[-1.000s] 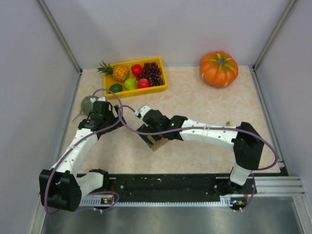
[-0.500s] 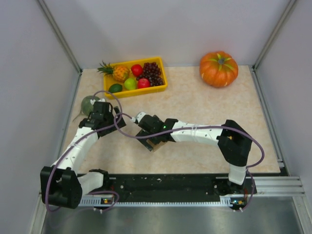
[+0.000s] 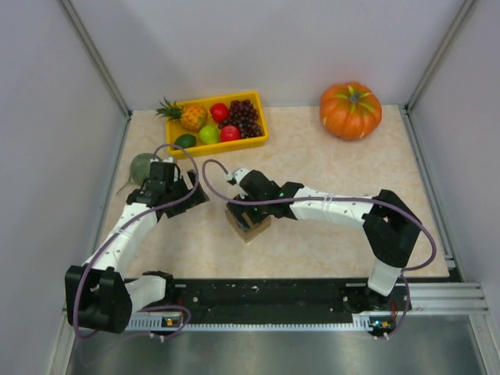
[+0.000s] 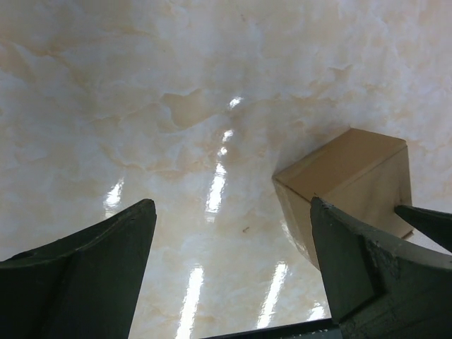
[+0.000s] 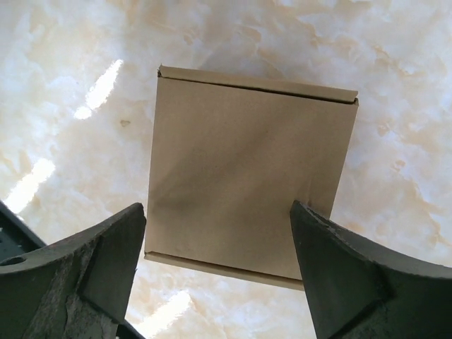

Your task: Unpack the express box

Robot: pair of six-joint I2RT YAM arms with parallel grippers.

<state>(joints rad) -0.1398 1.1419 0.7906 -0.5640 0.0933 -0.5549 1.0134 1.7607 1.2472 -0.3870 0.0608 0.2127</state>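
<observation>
Small, flat brown cardboard express box (image 3: 248, 224) sits on the beige marbled table (image 3: 336, 164), near the middle and a little left of centre, closer to the arm bases than to the back wall. Right hand (image 3: 248, 212) hangs directly over it. In the right wrist view the box (image 5: 247, 173) shows a plain broad face with a seam along its far edge, and the two dark fingers (image 5: 106, 268) of the right hand (image 5: 217, 212) stand wide, one at each side of that face. The right finger overlaps the box edge in this view; actual contact cannot be confirmed from this angle. Left hand (image 3: 191, 195) is held just left of the box, apart from it, over bare table. In the left wrist view its jaws gape wide around nothing, left hand (image 4: 233, 208) above the glossy surface, with the box (image 4: 346, 180) showing at the right, partly behind the right finger. Yellow plastic tray (image 3: 258, 142) of mixed fruit sits at the back left. Orange pumpkin (image 3: 351, 110) at the back right. A round grey-green object (image 3: 141, 166), partly hidden by the left arm, lies at the left edge. Purple cables loop over both arms.
</observation>
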